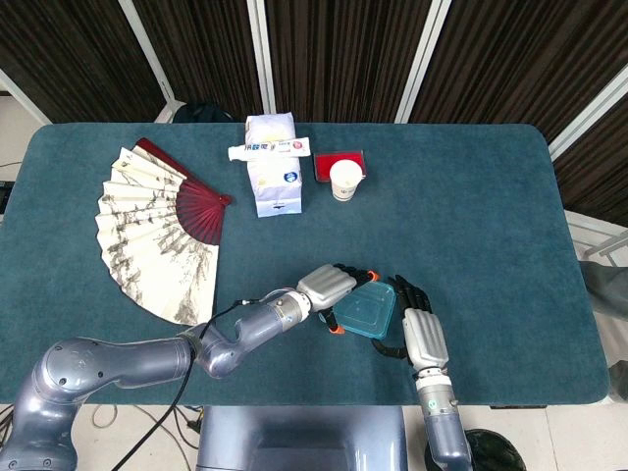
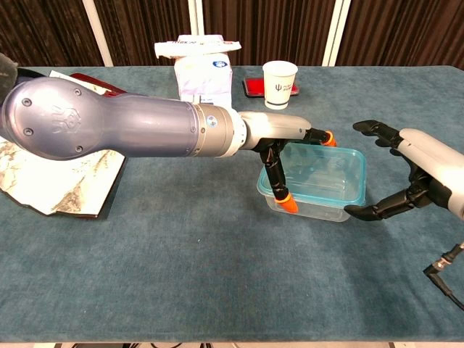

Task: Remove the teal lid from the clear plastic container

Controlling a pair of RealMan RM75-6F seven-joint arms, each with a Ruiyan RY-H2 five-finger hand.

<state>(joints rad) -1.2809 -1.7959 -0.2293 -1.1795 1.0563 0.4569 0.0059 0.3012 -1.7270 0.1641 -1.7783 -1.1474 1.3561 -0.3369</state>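
The wide desk [image 1: 471,196] covered in dark teal cloth carries everything, and the landmark here is the clear rectangular plastic container [image 2: 313,197] sitting toward the desk's near edge, between the two robot hands. Its long axis runs left to right in the chest view, so each short end faces one robot hand. The left robot hand [image 2: 286,141], on a large silver arm, is at the container's left end: its orange-tipped fingers [image 2: 289,205] reach down over the front left corner and along the back rim, touching the container, though whether they actually grip the rim or only brace it is hard to tell. The right robot hand [image 2: 406,174] stands just beside the container's right end, empty, with thumb and fingers spread wide apart, the lower fingertip close to the right wall but apparently not touching. The thin teal lid [image 2: 319,170] is on top of the container, its rim framing the top edge. The left robot hand is the nearer one, so it looks placed to steady the container while the right closes in from the opposite end.
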